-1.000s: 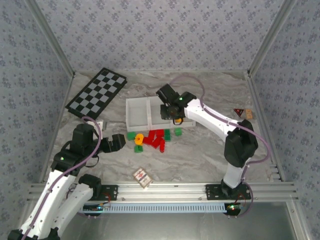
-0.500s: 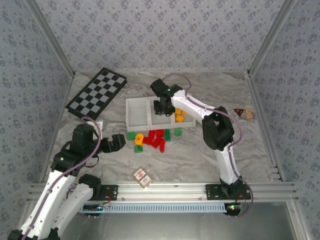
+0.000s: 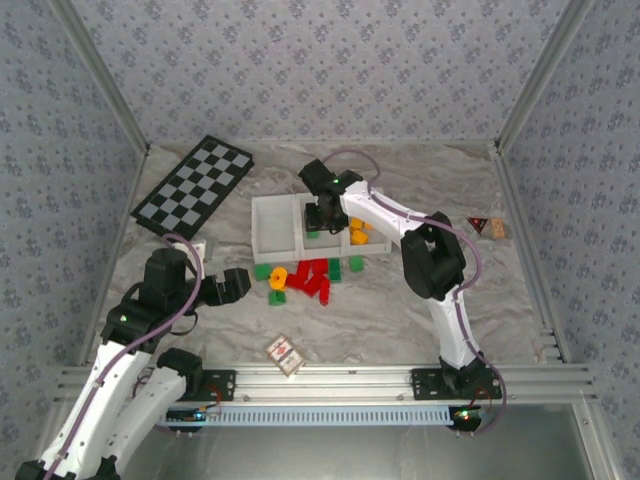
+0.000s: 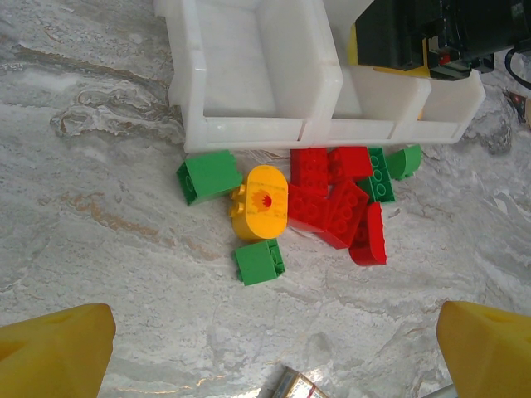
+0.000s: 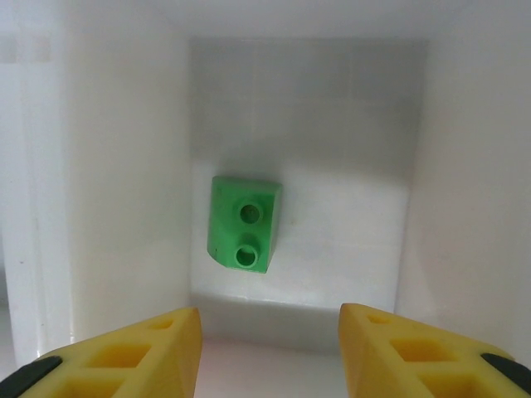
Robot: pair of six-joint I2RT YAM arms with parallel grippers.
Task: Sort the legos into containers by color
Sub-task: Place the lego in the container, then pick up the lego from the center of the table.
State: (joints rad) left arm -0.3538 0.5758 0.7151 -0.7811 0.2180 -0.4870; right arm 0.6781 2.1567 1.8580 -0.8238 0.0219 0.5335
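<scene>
The containers are one white tray (image 3: 275, 226) of three compartments in a row. My right gripper (image 3: 322, 214) hangs over the middle compartment, open (image 5: 270, 332). A green lego (image 5: 244, 224) lies loose on that compartment's floor, below and apart from the yellow fingertips (image 5: 137, 352). Yellow legos (image 3: 360, 234) sit in the right compartment. In front of the tray lies a pile: red legos (image 4: 332, 203), a yellow rounded one (image 4: 261, 203) and green ones (image 4: 207, 176) (image 4: 259, 262). My left gripper (image 3: 240, 285) stays wide open (image 4: 274, 348) near the pile's left side, holding nothing.
A black-and-grey checkerboard (image 3: 195, 185) lies at the back left. A small white card with a red mark (image 3: 284, 352) rests near the front edge. A dark red triangle (image 3: 478, 224) and a tan piece sit at the far right. Metal rails bound the table.
My right arm came down over the middle compartment and its jaws spread apart. The green lego now lies free on the compartment floor. The left arm stayed still.
</scene>
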